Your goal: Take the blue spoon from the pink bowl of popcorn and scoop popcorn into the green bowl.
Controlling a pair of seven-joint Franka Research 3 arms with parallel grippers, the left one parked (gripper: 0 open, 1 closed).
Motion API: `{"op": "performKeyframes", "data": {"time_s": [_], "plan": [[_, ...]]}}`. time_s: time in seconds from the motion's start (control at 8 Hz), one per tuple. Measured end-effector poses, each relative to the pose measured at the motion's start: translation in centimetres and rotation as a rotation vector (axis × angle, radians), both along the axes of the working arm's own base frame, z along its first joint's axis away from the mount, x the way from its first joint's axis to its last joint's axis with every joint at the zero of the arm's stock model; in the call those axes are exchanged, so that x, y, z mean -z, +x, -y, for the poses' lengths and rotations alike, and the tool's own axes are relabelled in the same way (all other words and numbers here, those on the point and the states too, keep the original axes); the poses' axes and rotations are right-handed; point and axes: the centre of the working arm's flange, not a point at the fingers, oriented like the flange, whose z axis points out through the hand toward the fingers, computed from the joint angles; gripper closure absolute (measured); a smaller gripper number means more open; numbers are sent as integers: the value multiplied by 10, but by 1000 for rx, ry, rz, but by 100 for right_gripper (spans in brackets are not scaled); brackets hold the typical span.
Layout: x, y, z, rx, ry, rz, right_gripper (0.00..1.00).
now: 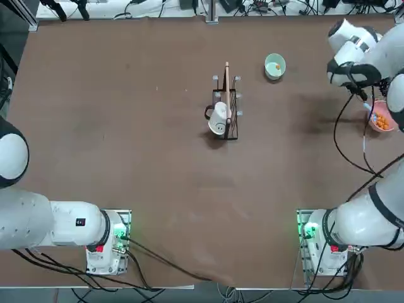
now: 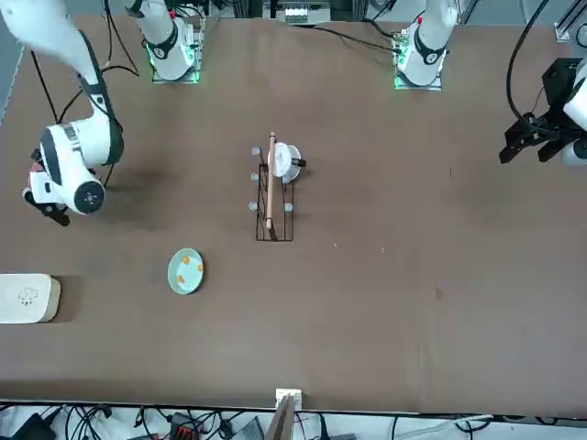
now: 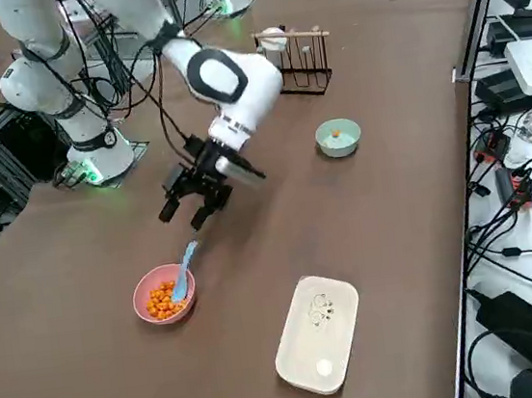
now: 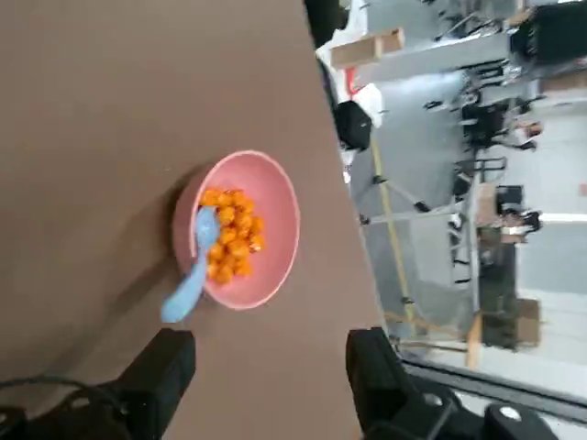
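The right gripper (image 3: 194, 208) hangs above the brown surface (image 3: 386, 223) with its fingers (image 4: 165, 367) wide open and holding nothing. Just beside it stands the pink bowl (image 3: 164, 294) with the popcorn (image 3: 163, 300). The blue spoon (image 3: 184, 269) lies in this bowl, its handle leaning over the rim. The green bowl (image 3: 338, 138) is well apart, near the rack (image 3: 302, 59), with a few pieces inside.
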Motion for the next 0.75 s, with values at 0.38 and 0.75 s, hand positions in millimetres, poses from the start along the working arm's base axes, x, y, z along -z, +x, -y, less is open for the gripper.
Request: {"op": "performKeyframes", "data": {"time_s": [0.38, 0.75], "plan": [[-43, 11, -36, 73, 200, 56, 0], [-126, 25, -70, 92, 611, 86, 0]]}}
